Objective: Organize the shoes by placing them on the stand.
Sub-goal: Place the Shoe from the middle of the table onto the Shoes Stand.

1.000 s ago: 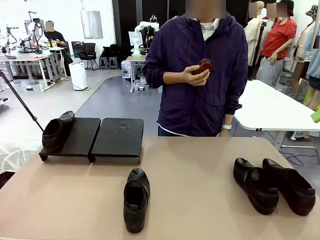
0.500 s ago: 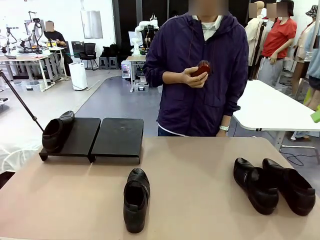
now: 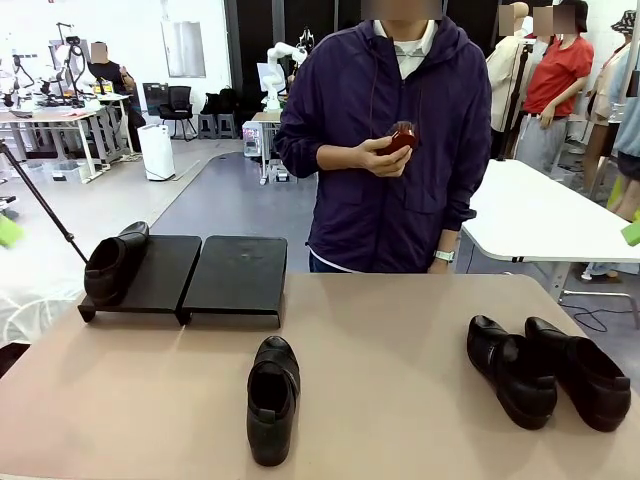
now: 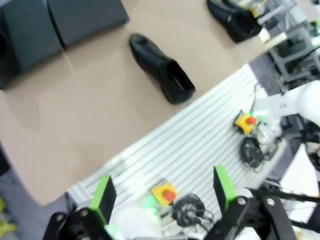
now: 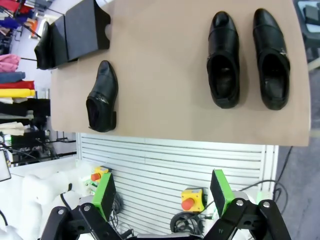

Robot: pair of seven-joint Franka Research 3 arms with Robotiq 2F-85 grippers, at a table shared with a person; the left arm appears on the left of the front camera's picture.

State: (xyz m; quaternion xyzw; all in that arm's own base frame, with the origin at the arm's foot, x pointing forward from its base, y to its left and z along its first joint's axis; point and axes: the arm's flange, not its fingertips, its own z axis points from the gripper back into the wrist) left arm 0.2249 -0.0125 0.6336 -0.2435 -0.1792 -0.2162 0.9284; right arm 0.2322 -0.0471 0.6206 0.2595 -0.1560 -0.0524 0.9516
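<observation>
Left claw [image 4: 163,189] and right claw [image 5: 163,191] gape empty above glossy black slip-on shoes [image 3: 273,398], one on the flat stand [image 3: 235,275].

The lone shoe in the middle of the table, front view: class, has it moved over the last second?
No. The lone shoe lies in the same spot, its toe pointing toward the front edge of the stand, with the same gap between them.

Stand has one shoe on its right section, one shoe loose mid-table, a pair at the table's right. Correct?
Not quite. The racked shoe sits on the left section of the stand, not the right; the front view shows it. The rest holds: loose shoe mid-table, pair at the table's right.
</observation>
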